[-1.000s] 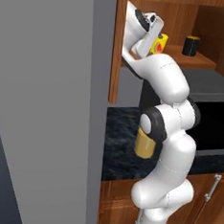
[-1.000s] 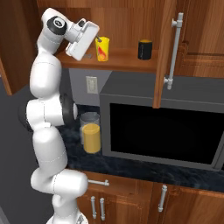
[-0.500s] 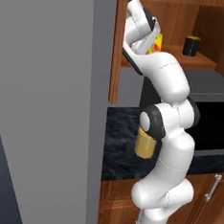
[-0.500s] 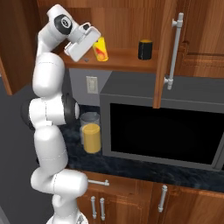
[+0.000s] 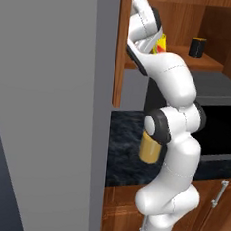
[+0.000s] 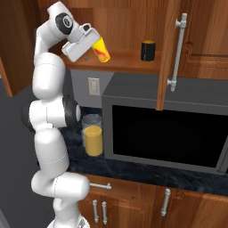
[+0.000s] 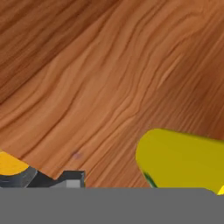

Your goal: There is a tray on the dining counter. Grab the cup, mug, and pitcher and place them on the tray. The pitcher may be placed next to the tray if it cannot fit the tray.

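The yellow cup (image 6: 101, 48) leans tilted on the wooden cabinet shelf (image 6: 129, 63), and my gripper (image 6: 95, 42) is open at its left. In the left base view the cup (image 5: 161, 43) peeks out behind my hand (image 5: 153, 37). In the hand view the cup (image 7: 183, 162) fills the lower right against the wood back wall. The black mug (image 6: 148, 50) stands upright on the same shelf to the right, also visible from the left (image 5: 196, 47). The pitcher (image 6: 93, 136) with orange liquid stands on the black wall counter beside my arm (image 5: 149, 149). The tray and the dining counter are out of view.
A black microwave (image 6: 164, 133) sits under the shelf. The open cabinet door (image 6: 171, 53) with a long handle hangs to the right of the mug. A tall grey panel (image 5: 49, 106) walls off the left side. Wooden drawers (image 6: 133, 200) run below the counter.
My hand has pushed in closer to the cup and its fingers are still open. The cup has tipped from upright to leaning. Mug and pitcher have not moved.
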{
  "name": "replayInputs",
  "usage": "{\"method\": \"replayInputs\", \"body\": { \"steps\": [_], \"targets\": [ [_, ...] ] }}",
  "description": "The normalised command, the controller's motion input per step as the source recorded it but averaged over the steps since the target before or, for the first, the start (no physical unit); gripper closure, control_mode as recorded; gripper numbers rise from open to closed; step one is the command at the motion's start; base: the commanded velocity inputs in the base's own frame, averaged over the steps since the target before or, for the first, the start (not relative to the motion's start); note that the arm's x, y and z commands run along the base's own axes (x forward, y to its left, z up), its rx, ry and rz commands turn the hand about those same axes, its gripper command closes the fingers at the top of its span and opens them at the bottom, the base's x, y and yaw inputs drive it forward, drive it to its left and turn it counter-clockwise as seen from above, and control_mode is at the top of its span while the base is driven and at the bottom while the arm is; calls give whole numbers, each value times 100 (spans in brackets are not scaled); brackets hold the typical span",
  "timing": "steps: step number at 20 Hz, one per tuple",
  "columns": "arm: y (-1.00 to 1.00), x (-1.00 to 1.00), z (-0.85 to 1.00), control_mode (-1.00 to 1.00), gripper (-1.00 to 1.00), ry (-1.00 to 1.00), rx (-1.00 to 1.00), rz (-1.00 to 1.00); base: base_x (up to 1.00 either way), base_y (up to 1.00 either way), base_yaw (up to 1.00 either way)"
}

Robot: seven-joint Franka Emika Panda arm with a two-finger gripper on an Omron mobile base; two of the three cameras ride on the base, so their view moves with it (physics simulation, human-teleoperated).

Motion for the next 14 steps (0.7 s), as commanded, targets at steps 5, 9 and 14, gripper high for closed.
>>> {"method": "replayInputs", "body": {
  "steps": [5,9,14],
  "targets": [
    [-3,-11,0,-100,100,-3,0,0,0,0,0],
    [-9,-11,0,-100,100,-1,0,-1,0,0,0],
    [-22,-25,-2,-100,100,0,0,-6,0,0,0]
  ]
}}
